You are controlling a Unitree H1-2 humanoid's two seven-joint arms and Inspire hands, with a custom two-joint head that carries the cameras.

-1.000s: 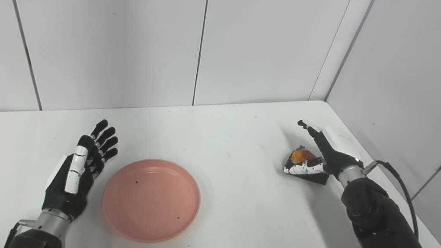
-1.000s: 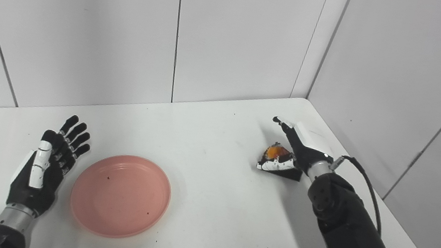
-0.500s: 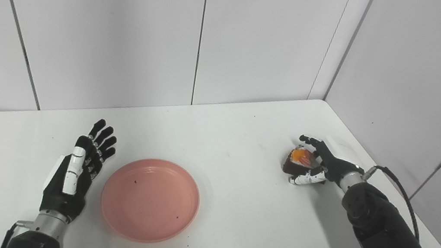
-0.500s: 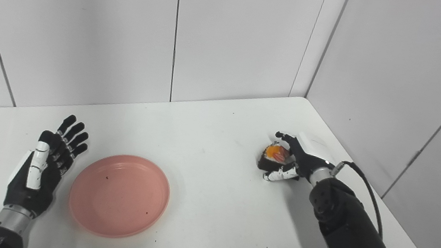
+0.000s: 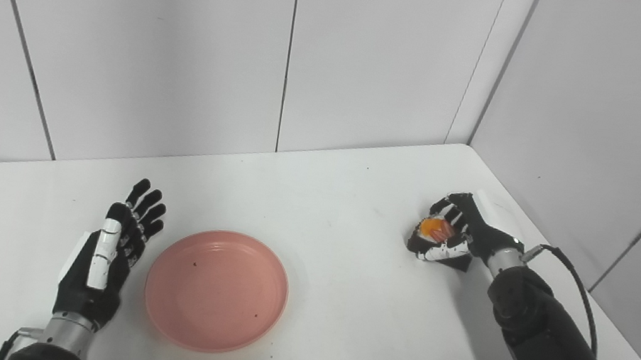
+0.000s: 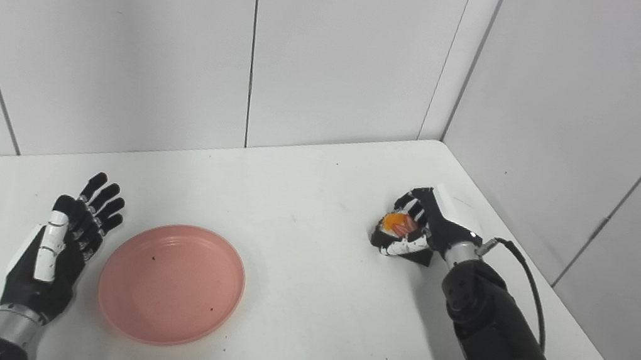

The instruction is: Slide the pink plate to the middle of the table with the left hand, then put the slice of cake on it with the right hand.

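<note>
In the left eye view the right hand (image 5: 457,235) curls its fingers around the slice of cake (image 5: 435,230), which sits near the right edge of the table (image 5: 351,312). The pink plate (image 5: 216,289) lies left of centre, toward the front edge. So the grasp is under way; next comes a lift and a carry over to the plate.

In the right eye view the left hand (image 6: 55,251) is held upright just beside the plate, fingers spread, holding nothing (no readable writing anywhere).
</note>
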